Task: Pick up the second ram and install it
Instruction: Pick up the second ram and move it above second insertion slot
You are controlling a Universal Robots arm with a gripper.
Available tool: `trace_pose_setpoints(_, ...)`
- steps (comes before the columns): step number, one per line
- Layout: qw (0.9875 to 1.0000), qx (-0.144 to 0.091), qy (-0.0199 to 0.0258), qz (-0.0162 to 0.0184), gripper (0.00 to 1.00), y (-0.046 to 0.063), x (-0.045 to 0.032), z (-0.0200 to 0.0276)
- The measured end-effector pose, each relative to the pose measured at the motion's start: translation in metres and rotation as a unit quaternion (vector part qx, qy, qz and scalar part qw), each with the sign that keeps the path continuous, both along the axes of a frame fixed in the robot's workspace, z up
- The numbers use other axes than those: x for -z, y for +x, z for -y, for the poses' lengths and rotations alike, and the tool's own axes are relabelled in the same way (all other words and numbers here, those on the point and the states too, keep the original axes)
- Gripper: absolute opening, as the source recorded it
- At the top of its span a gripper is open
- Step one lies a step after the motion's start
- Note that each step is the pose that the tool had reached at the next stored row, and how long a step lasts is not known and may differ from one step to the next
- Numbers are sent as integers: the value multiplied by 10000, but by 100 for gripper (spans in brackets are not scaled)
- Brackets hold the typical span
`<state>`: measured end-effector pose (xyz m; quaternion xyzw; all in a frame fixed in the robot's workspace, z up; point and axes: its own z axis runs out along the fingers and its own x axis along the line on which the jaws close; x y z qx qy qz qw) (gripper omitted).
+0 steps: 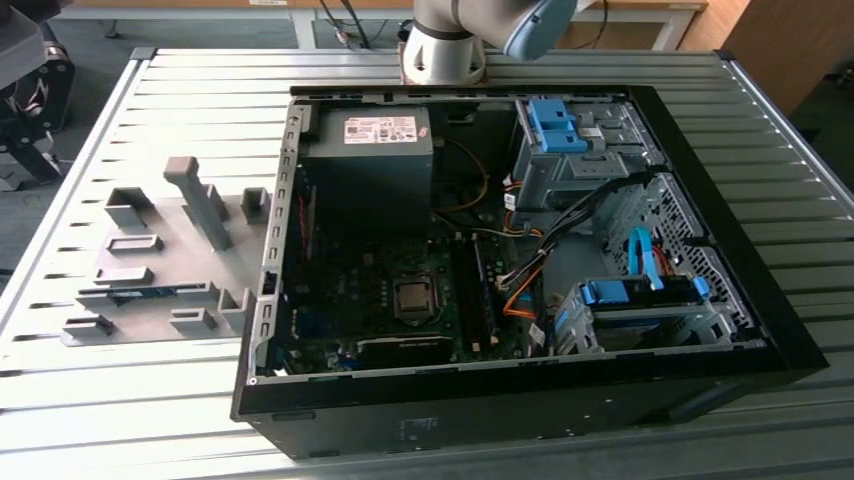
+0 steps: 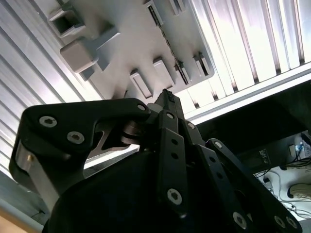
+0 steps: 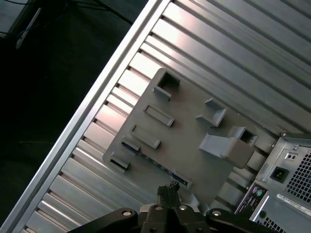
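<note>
Closed tool (image 3: 168,188) over the fixture (image 1: 174,265), ram (image 1: 140,294) in its slot.
The tool hangs with fingers together and nothing between them, near the ram in both wrist views. The grey fixture lies on the bench (image 1: 120,400) beside the open case (image 1: 534,400). A white label (image 1: 380,129) inside the case cannot be read.

second ram (image 1: 144,293) lying in grey fixture (image 1: 160,262) | open computer case (image 1: 534,410) beside
</note>
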<state>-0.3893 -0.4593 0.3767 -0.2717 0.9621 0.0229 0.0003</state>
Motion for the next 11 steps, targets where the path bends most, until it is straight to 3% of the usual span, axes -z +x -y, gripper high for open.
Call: trace_pose_setpoints(11,9988,-495,0,0,10,0,0,0)
